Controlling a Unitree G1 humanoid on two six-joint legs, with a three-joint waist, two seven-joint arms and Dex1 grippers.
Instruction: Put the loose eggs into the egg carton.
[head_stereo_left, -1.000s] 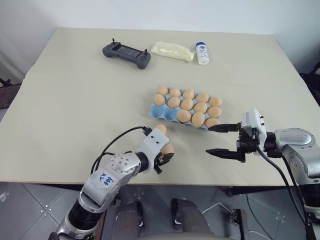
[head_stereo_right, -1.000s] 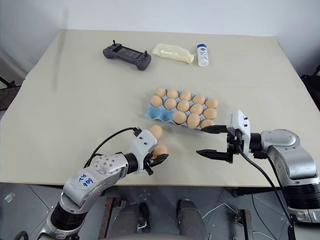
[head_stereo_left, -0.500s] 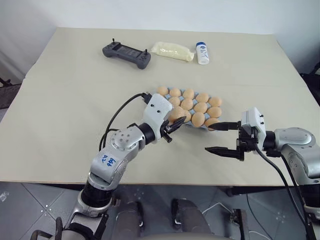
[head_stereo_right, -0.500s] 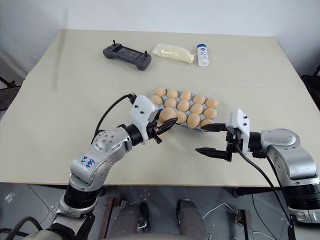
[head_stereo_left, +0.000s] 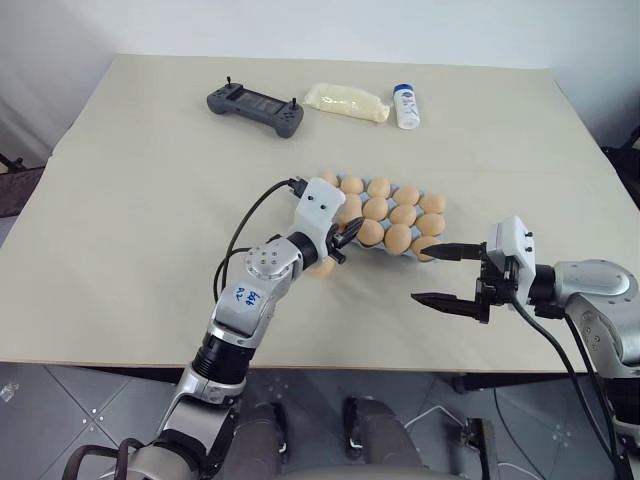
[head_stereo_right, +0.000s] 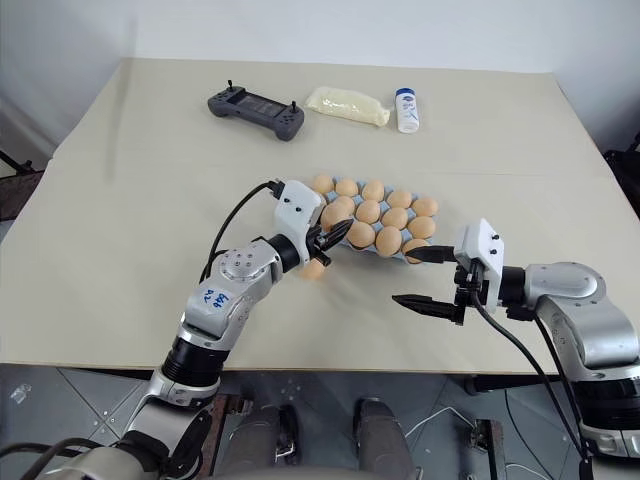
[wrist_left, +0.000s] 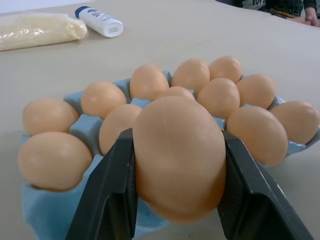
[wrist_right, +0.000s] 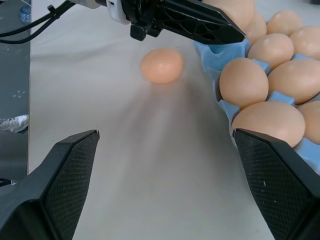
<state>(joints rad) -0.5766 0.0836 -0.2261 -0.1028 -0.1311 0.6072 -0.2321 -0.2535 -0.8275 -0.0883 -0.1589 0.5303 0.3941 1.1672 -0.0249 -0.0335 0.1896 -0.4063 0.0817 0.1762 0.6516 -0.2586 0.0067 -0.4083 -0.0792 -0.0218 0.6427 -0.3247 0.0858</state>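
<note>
**Left gripper with egg at carton**

Left gripper (head_stereo_left: 345, 236): fingers clamped on one egg (wrist_left: 179, 155), held at the near left corner of the egg carton (head_stereo_left: 312, 222). Right gripper (head_stereo_left: 447, 274): jaws spread wide, empty, near the tabletop's (head_stereo_left: 140, 200) front edge, beside the carton's right end. Second loose egg (wrist_right: 161, 65): on the tabletop just before the carton.

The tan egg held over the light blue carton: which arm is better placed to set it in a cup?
The left. Its pincer already grips the tan egg at the light blue moulded carton; the right pincer stands open beside it.
</note>
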